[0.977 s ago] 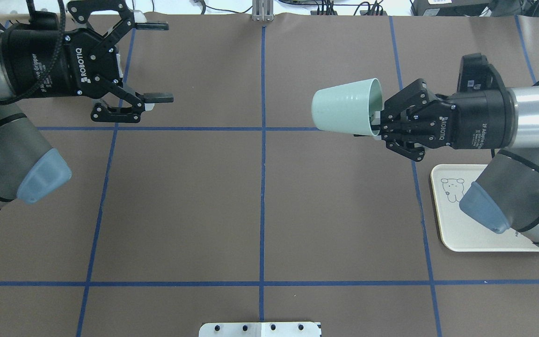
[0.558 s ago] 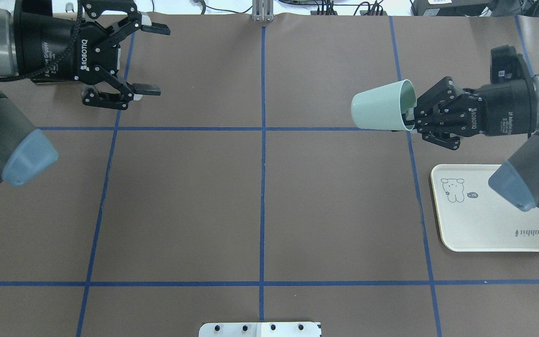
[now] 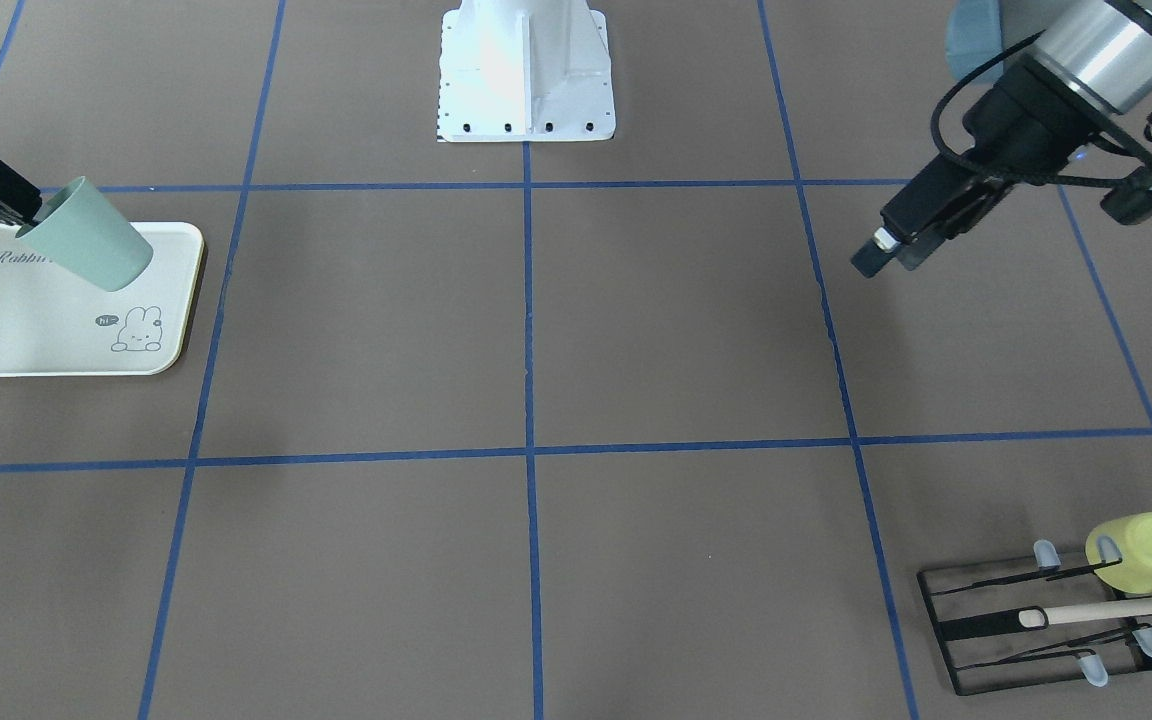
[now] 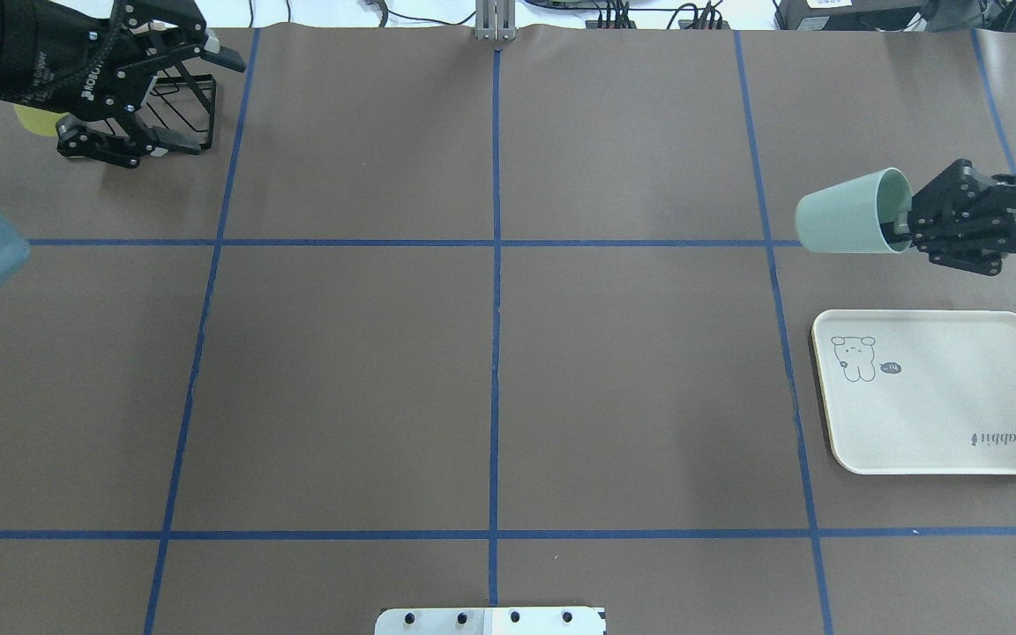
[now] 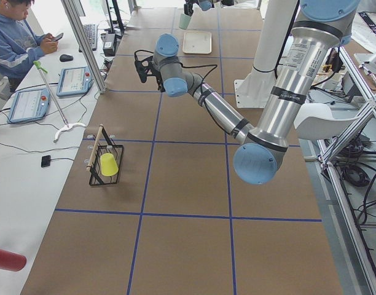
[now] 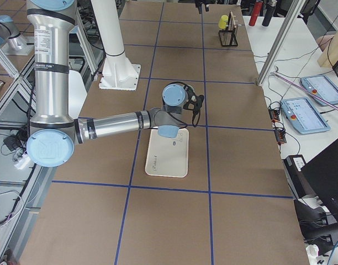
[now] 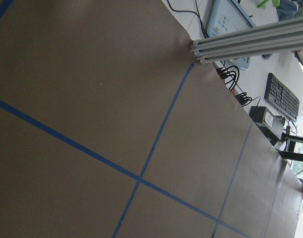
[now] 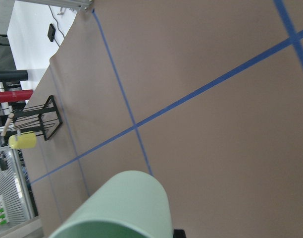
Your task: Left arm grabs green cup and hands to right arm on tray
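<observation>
My right gripper [image 4: 900, 227] is clamped on the rim of the green cup [image 4: 852, 212], one finger inside the mouth and one outside. The cup lies on its side in the air, its base pointing to 9 o'clock in the overhead view. There the cup sits at 12 o'clock from the tray [image 4: 940, 397], with bare table [image 4: 340, 379] showing between them. The front view disagrees: in it the green cup [image 3: 91, 248] overlaps the lettered far corner of the tray [image 3: 36, 330]. I cannot tell whether the cup hangs over the rim or just beyond it. My right wrist camera shows only the cup's [image 8: 122, 208] pale side close up, and not my fingers on it. In the view from my right end, my own arm hides the cup, and only the tray [image 6: 168, 154] shows beneath it. My left gripper [image 4: 204, 104] is up at 10 o'clock of the table, jaws spread wide and holding nothing. From the front the left gripper [image 3: 881, 258] shows edge-on, so the spread does not read there. In the overhead view it covers much of the rack [image 4: 195, 97] and all but a sliver of the yellow cup [image 4: 36, 119]. The front view shows the rack [image 3: 1026, 625] whole, with the yellow cup [image 3: 1141, 552] on a prong and a wooden stick [image 3: 1116, 610] lying across it.
</observation>
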